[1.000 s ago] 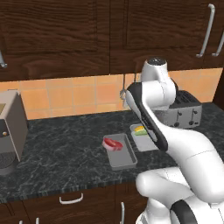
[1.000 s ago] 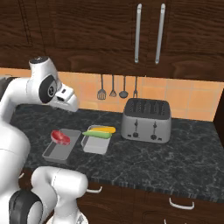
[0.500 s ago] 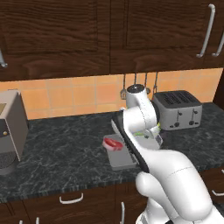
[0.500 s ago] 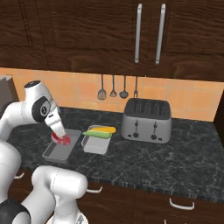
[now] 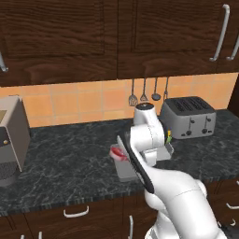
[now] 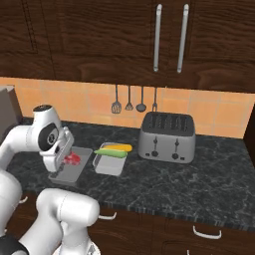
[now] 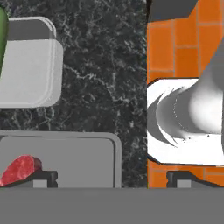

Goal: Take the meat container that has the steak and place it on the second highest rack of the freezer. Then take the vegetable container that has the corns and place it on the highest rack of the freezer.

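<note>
The meat container (image 6: 79, 172) is a long grey tray on the dark counter with the red steak (image 6: 72, 158) at its far end. In the hand view the meat container (image 7: 74, 157) lies just below, with the steak (image 7: 21, 169) by one fingertip. My gripper (image 7: 111, 178) is open, its jaws wide apart on either side of the tray's end wall and touching nothing. From the right base view the gripper (image 6: 59, 168) hangs low over that tray. The vegetable container (image 6: 109, 162) holds the yellow and green corns (image 6: 115, 150) right beside it. The freezer and its racks are out of view.
A silver toaster (image 6: 167, 137) stands right of the trays and kitchen utensils (image 6: 134, 99) hang on the orange tiled wall. A grey appliance (image 5: 9, 140) sits at the counter's left end. Dark wooden cabinets (image 5: 116, 37) hang overhead.
The arm has swung down from high above the counter, bringing the hand low over the meat container. The jaws stayed wide apart. Both trays have kept their places.
</note>
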